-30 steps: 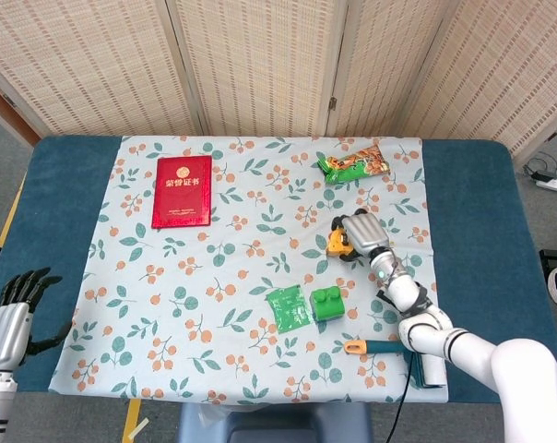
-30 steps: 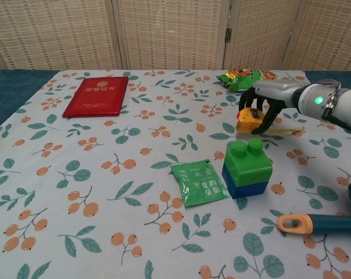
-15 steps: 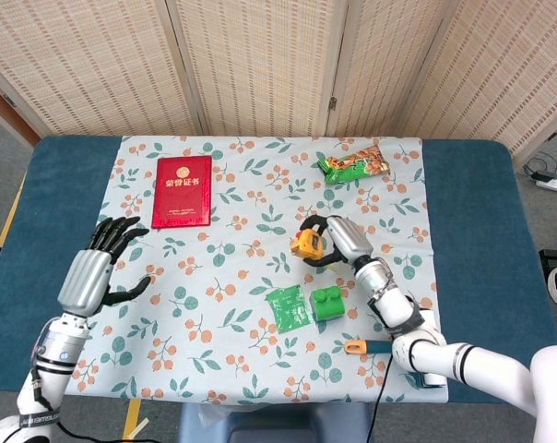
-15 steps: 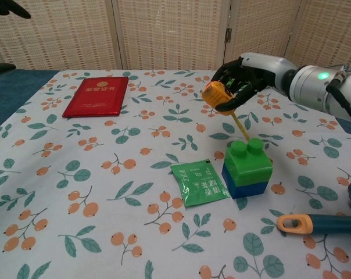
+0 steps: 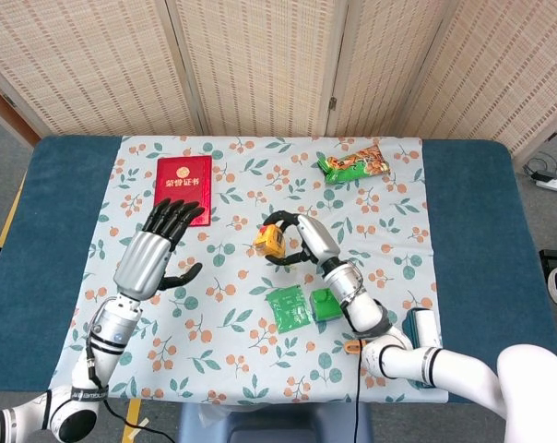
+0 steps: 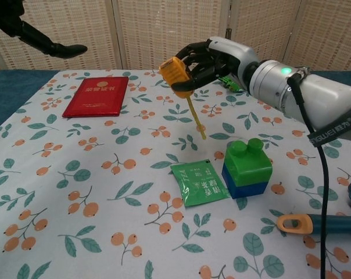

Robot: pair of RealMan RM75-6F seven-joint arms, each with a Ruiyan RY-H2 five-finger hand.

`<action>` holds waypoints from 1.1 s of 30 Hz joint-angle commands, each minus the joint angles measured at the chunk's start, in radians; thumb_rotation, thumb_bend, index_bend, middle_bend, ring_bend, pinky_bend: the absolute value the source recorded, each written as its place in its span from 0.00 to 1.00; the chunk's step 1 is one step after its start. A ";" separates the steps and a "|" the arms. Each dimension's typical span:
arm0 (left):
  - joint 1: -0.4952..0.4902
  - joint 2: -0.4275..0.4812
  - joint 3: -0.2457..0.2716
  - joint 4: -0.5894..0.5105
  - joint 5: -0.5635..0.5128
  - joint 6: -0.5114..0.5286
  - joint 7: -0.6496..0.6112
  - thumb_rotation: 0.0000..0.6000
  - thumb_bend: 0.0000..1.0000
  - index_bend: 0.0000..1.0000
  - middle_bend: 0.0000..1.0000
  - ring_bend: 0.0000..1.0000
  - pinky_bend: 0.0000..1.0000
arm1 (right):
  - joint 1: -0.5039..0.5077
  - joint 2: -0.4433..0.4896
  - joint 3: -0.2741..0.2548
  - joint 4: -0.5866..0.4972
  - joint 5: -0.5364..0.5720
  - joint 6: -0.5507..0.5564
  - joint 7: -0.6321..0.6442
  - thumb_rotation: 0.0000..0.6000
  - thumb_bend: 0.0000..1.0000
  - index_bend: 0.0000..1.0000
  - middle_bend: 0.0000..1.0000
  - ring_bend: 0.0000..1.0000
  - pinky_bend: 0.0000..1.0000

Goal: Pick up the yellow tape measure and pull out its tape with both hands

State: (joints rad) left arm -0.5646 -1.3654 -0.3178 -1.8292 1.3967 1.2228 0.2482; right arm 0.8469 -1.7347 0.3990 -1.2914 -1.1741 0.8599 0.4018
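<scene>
My right hand [image 5: 306,238] [image 6: 213,58] grips the yellow tape measure [image 5: 268,244] [image 6: 176,75] and holds it up over the middle of the floral cloth. A short length of yellow tape [image 6: 195,119] hangs down from the case. My left hand [image 5: 154,255] is raised over the left part of the cloth with its fingers spread and nothing in it. In the chest view only its dark fingertips [image 6: 47,45] show at the top left. The two hands are well apart.
A red booklet [image 5: 182,189] lies at the back left. A green sachet [image 5: 289,309] and a green-and-blue block [image 5: 326,304] lie in front of the right hand. An orange-and-teal handled tool [image 6: 318,224] lies at the front right, a snack bag [image 5: 353,164] at the back.
My right hand has carried the tape measure up and to the left, with the tape dangling. My left hand has risen from the left edge and moved in over the cloth.
</scene>
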 commanded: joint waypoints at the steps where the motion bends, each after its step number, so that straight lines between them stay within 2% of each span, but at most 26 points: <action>1: -0.030 -0.027 0.006 0.028 -0.018 -0.015 0.059 1.00 0.34 0.12 0.12 0.09 0.00 | 0.013 -0.028 -0.003 0.029 -0.035 0.021 0.035 1.00 0.42 0.58 0.50 0.44 0.21; 9: -0.071 -0.069 0.021 0.069 -0.025 -0.023 0.127 1.00 0.34 0.09 0.11 0.08 0.00 | 0.034 -0.094 -0.001 0.090 -0.083 0.058 0.119 1.00 0.42 0.58 0.50 0.44 0.21; 15: -0.092 -0.087 0.022 0.085 -0.039 -0.028 0.128 1.00 0.34 0.08 0.11 0.07 0.00 | 0.056 -0.137 -0.003 0.132 -0.097 0.064 0.142 1.00 0.42 0.58 0.50 0.44 0.21; 33: -0.139 -0.126 0.025 0.108 -0.069 -0.032 0.126 1.00 0.34 0.07 0.10 0.07 0.00 | 0.097 -0.187 0.019 0.144 -0.057 0.063 0.059 1.00 0.42 0.58 0.50 0.44 0.21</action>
State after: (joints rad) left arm -0.7028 -1.4906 -0.2926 -1.7218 1.3279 1.1904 0.3736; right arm 0.9434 -1.9215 0.4179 -1.1475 -1.2317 0.9232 0.4606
